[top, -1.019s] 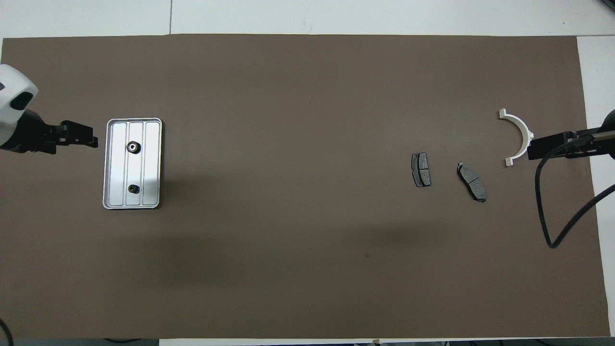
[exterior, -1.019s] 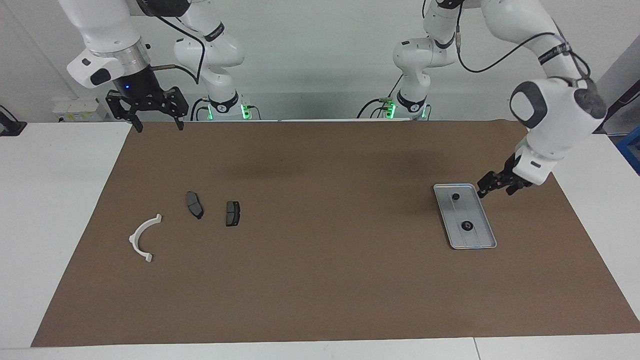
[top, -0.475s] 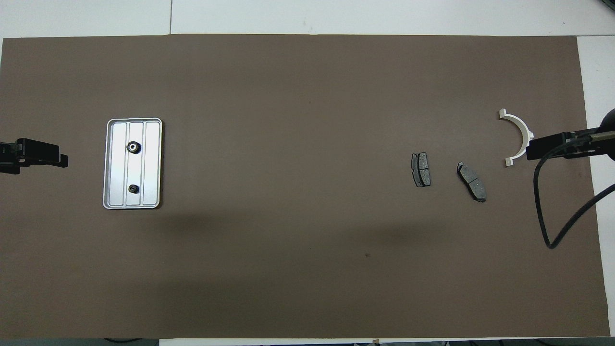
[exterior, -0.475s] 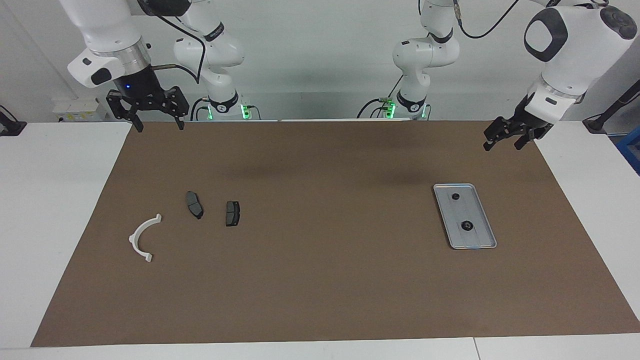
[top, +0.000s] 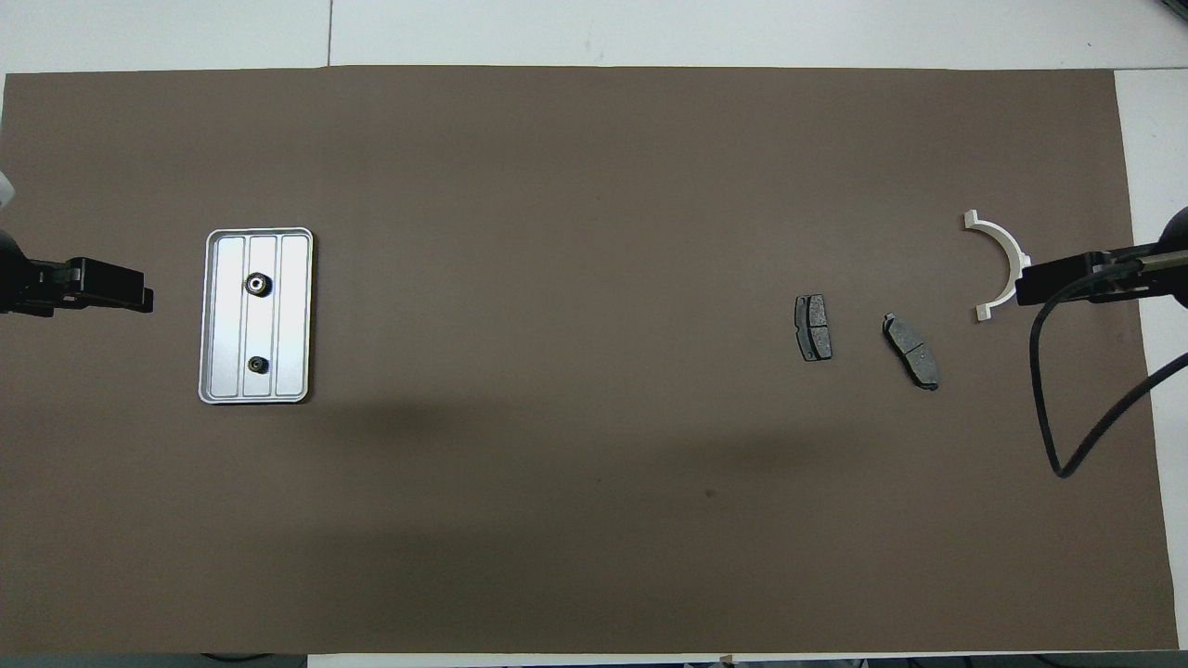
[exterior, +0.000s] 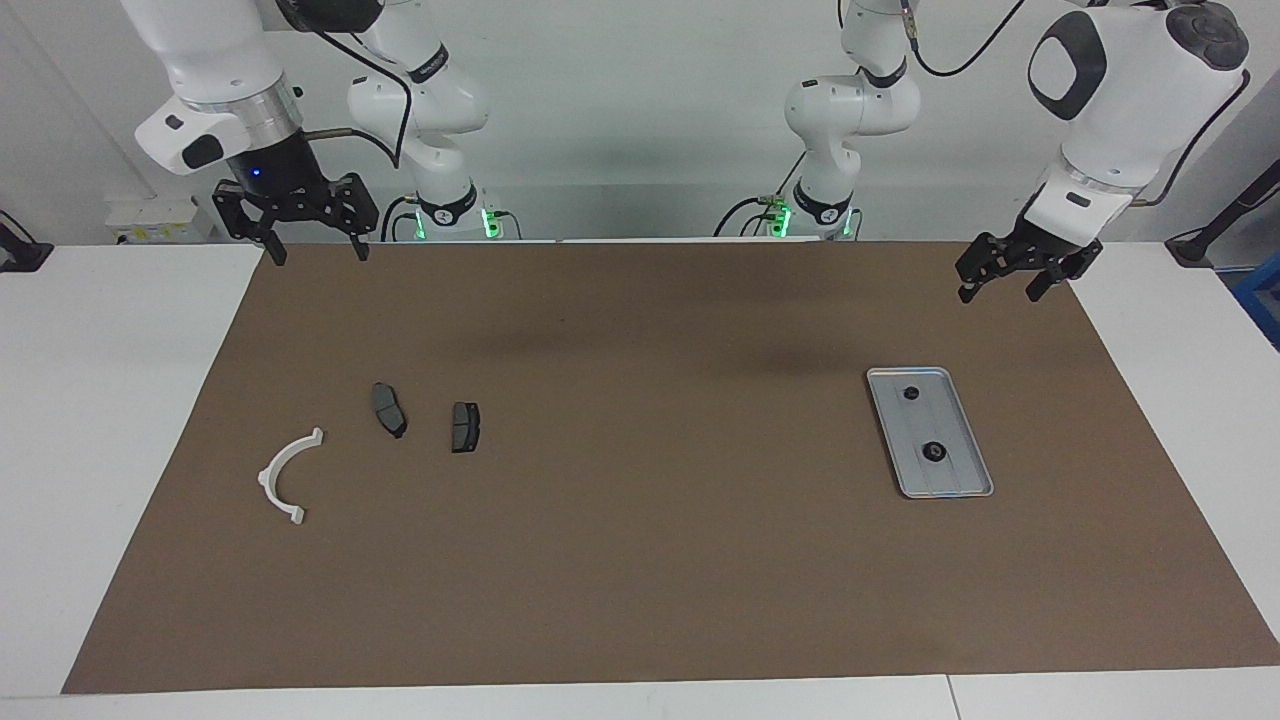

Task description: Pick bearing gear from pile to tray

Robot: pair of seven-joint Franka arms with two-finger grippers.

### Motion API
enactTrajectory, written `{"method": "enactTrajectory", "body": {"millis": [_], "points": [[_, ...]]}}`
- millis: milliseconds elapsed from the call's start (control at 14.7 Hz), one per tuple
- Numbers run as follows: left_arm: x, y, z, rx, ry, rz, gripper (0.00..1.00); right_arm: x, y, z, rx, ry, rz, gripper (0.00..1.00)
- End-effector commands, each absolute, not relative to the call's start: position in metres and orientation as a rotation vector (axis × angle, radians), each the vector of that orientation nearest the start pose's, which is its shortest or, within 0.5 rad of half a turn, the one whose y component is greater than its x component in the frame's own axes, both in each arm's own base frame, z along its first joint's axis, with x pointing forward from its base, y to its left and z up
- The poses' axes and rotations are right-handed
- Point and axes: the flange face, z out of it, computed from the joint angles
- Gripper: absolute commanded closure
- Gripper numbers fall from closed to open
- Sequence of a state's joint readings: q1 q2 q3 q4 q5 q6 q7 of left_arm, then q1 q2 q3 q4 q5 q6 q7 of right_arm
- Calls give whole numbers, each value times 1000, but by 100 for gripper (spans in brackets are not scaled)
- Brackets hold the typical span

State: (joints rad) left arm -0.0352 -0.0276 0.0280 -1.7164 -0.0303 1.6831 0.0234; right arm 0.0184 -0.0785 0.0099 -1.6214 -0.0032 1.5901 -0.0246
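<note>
Left tool risen off tray, both tools gaping, empty.

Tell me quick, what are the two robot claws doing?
Left gripper: open, holding nothing, up over the mat near the tray.
Right gripper: open, holding nothing, waiting up over the mat's edge.
</note>
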Motion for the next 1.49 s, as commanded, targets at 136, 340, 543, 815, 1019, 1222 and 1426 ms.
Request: {"method": "enactTrajectory", "body": {"millis": [136, 340, 543, 815, 1019, 1222, 1426], "points": [[559, -21, 609, -3175, -12, 77, 0, 530, 12, 647, -3139, -106, -96, 0], [558, -30, 613, -3171, 15, 85, 0, 530, 12, 648, -3139, -106, -99, 0], [558, -45, 614, -3166, 56, 71, 0, 530, 14, 647, -3139, -111, -96, 0], [558, -50, 610, -3169, 73, 59, 0, 530, 14, 648, -3139, -108, -99, 0], [560, -44, 602, -3141, 63, 34, 0, 530, 14, 647, -3139, -108, -96, 0], [559, -42, 598, -3134, 63, 55, 0, 529, 14, 647, -3139, -108, -84, 0], [557, -38, 597, -3119, 80, 68, 0, 529, 14, 646, -3139, -108, -82, 0]]}}
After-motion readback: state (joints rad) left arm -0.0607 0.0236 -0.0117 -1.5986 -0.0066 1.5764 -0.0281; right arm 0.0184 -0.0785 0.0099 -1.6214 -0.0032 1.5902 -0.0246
